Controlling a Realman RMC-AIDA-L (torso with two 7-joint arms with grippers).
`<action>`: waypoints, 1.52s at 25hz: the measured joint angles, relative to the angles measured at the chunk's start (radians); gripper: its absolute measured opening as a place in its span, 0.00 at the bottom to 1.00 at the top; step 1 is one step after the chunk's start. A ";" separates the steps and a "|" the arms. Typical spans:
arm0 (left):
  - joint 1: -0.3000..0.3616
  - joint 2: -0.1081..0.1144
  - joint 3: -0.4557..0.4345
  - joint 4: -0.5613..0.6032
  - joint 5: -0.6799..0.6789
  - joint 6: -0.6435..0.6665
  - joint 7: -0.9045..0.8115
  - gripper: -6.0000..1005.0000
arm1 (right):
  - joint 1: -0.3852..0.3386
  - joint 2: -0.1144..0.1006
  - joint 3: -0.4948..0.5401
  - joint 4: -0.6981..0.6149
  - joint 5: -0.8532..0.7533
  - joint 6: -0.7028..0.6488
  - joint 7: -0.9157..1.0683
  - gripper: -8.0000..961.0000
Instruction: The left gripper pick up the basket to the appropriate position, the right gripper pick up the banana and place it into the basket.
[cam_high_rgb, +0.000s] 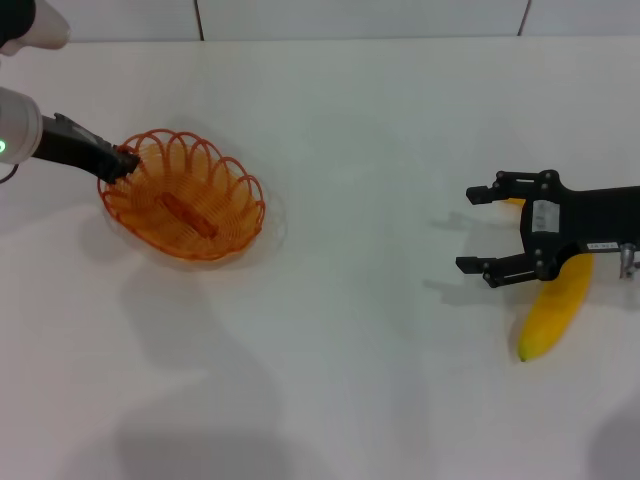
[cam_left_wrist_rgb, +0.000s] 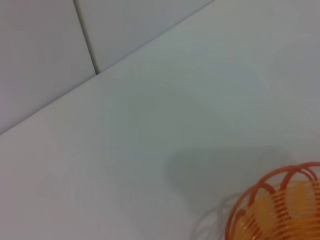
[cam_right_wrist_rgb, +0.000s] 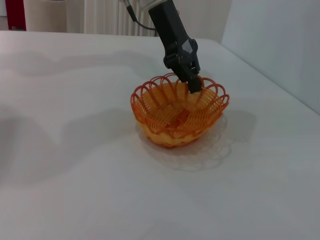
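Note:
The orange wire basket (cam_high_rgb: 222, 178) is at the left of the white table and holds nothing. My left gripper (cam_high_rgb: 122, 162) is shut on its left rim. The right wrist view shows this grip (cam_right_wrist_rgb: 192, 85) on the basket's (cam_right_wrist_rgb: 172, 117) far rim. I cannot tell if the basket is lifted. Part of its rim shows in the left wrist view (cam_left_wrist_rgb: 272, 200). The yellow banana (cam_high_rgb: 555, 310) lies on the table at the right. My right gripper (cam_high_rgb: 467, 230) hovers open over its upper end, fingers pointing left, holding nothing. The banana's far end is hidden under the gripper.
The white table (cam_high_rgb: 350, 350) runs across the whole head view. A light panelled wall (cam_high_rgb: 360, 15) stands along its far edge. Nothing lies between the basket and the banana.

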 joint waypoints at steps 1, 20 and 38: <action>0.000 0.000 0.000 0.000 0.000 0.000 0.000 0.11 | 0.000 0.000 0.000 0.000 0.000 0.000 0.000 0.92; 0.003 0.000 0.001 0.024 0.001 0.141 -0.150 0.10 | -0.013 -0.002 0.003 0.000 0.000 0.000 0.000 0.92; -0.007 -0.003 0.002 0.025 -0.017 0.325 -0.209 0.08 | -0.013 -0.002 0.006 0.000 0.001 0.010 0.000 0.92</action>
